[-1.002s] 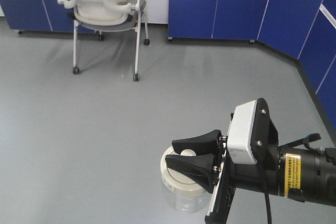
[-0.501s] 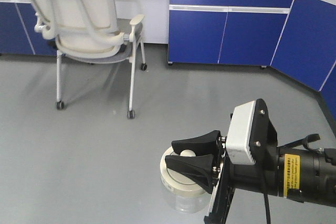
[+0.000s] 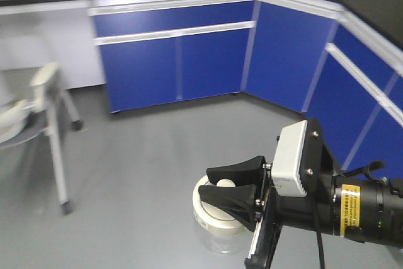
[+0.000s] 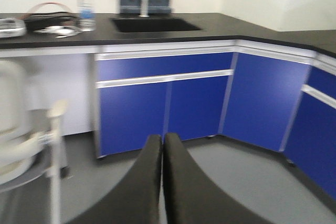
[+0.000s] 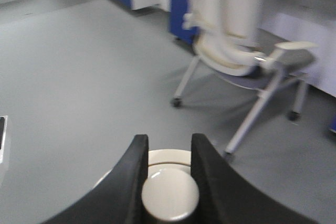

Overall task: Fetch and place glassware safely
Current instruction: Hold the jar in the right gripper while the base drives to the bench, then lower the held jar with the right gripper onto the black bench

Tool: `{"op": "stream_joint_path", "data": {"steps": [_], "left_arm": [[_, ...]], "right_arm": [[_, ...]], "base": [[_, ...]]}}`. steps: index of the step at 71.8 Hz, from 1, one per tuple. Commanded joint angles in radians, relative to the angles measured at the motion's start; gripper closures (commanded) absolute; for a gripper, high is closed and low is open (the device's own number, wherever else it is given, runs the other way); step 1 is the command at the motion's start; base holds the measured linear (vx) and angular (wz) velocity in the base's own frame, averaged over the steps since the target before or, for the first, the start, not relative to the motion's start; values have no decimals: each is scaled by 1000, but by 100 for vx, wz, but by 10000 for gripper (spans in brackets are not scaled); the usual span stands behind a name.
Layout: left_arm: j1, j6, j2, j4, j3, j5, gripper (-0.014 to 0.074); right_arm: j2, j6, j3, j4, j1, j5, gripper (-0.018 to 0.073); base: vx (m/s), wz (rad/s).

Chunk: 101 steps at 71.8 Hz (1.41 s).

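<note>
Right gripper (image 3: 217,183) fingers clamp the lid knob of the glass jar (image 3: 214,225), which hangs in the air over the grey floor (image 3: 126,155). Left gripper (image 4: 163,153) fingers are pressed together with nothing between them. White chair (image 5: 231,30) and blue cabinets (image 3: 189,55) sit farther back.

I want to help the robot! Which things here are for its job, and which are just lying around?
For the job:
jar, held by its lid knob
right claw, shut on the jar

Just around:
chair
cupboards
bottle on the counter
sink
left claw, shut and empty
</note>
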Motion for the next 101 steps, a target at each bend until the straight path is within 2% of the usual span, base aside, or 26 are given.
{"op": "stream_joint_path", "data": {"steps": [1, 63, 101], "left_arm": [[-5, -1, 12, -6, -27, -71, 603], [-5, -1, 12, -6, -27, -71, 603], [-5, -1, 12, -6, -27, -71, 603]], "right_arm": [[-22, -9, -30, 52, -2, -57, 560], [-22, -9, -30, 52, -2, -58, 560], [-22, -9, -30, 52, -2, -58, 560]], "base": [[43, -93], [29, -93], [18, -62]]}}
